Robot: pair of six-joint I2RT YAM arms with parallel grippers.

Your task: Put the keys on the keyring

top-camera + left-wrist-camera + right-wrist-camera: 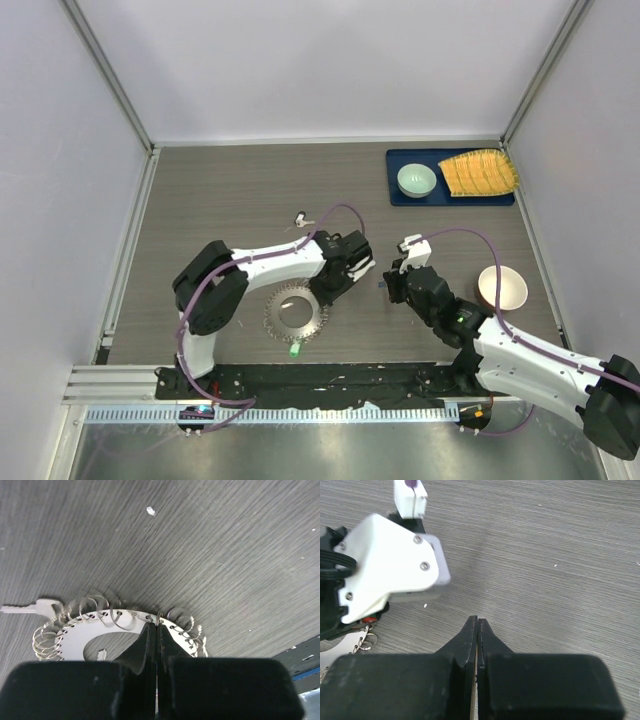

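Note:
The keyring, a flat disc rimmed with small wire loops, lies near the table's front edge. My left gripper is at its upper right rim. In the left wrist view the gripper is shut, pinching one wire loop of the keyring. A green-headed key lies at the ring's near edge. A pale key lies against the rim. A small silver key lies farther back. My right gripper is shut over bare table. A small blue bit shows beside it; I cannot tell if it is held.
A blue tray at the back right holds a green bowl and a yellow ribbed cloth. A cream bowl stands behind my right arm. The left arm's white wrist housing is close to the right gripper.

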